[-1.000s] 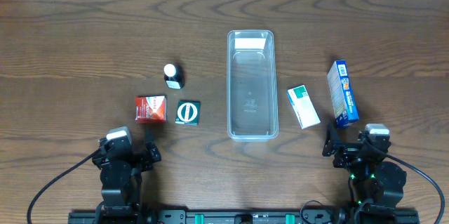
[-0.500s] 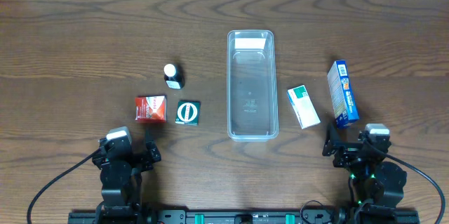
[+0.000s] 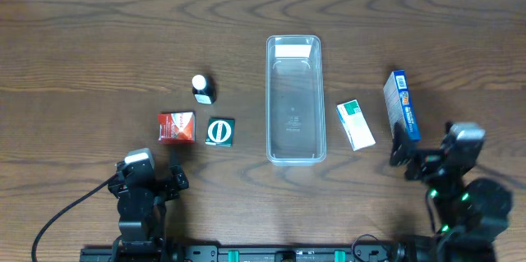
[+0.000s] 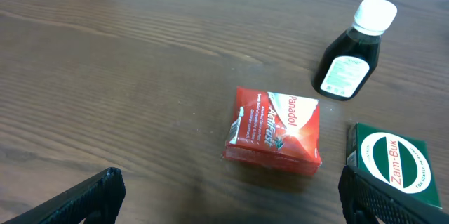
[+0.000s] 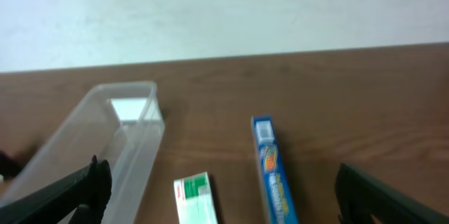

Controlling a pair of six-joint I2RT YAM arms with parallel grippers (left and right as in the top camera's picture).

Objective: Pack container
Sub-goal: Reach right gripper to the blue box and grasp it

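— What is the container [image 3: 293, 106] made of?

— Clear plastic. It is a long, narrow tub with rounded corners and a raised rim, and the wood grain shows through its floor. It lies lengthwise at the middle of the table [image 3: 99, 40], with a white patch at its far end and nothing else inside.

— And the table?

— Dark brown wood with a wavy grain, matte.

— What lies around the tub?

— To its left is a small dark bottle [image 3: 202, 89] with a white cap and a pale label. Nearer the arms is a glossy red carton [image 3: 177, 127], slightly crumpled, and just beside that a flat green box [image 3: 219, 131] with a white oval mark. To the right lie a white-and-green carton [image 3: 355, 125] and a long, thin blue box [image 3: 400, 108]. All of them are apart from the tub.

— How does the left gripper [image 4: 228, 196] stand?

— Its black fingers are spread wide at the bottom corners of the left wrist view. They hold nothing and hang above bare wood, short of the red carton.

— And the right gripper [image 5: 221, 182]?

— Also spread wide and empty. Its wrist view is soft, but the tub's wall, the white-and-green carton and the blue box show between the fingers, none of them touched. From overhead it sits just near the blue box's near end.
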